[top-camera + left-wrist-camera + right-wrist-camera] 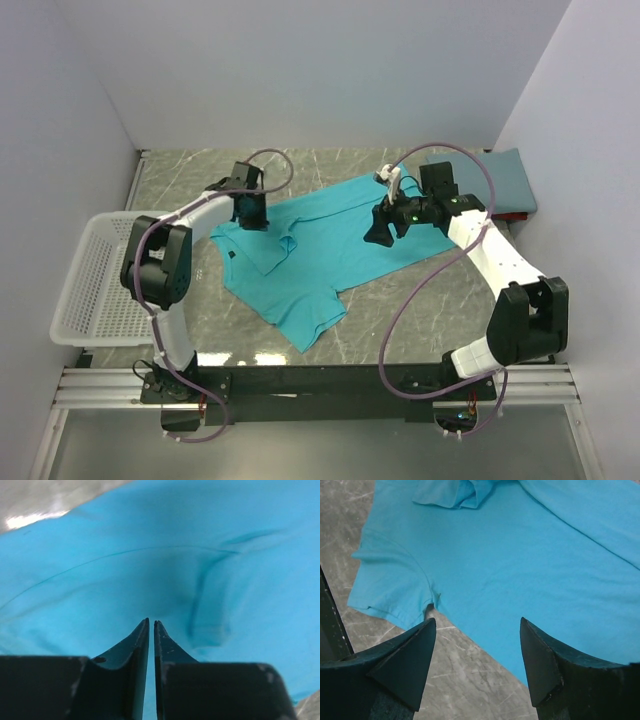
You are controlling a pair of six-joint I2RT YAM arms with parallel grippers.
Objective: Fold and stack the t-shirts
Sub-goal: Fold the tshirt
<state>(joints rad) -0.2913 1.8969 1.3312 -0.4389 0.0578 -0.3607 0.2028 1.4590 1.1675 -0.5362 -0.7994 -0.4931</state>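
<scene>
A bright teal t-shirt (320,255) lies spread across the middle of the marble table, its collar toward the left. My left gripper (250,212) is down on the shirt's left shoulder area. In the left wrist view its jaws (151,621) stand almost together, with a thin strip of teal cloth (100,580) showing between them. My right gripper (378,232) hovers over the shirt's right side. It is open (477,622) above the hem edge beside a sleeve (390,590), with nothing between its fingers. A slate-blue folded t-shirt (495,180) rests at the back right corner.
A white mesh basket (70,300) stands at the table's left edge beside the left arm. Grey walls close in the table on the left, back and right. Bare marble (470,680) shows under the right gripper.
</scene>
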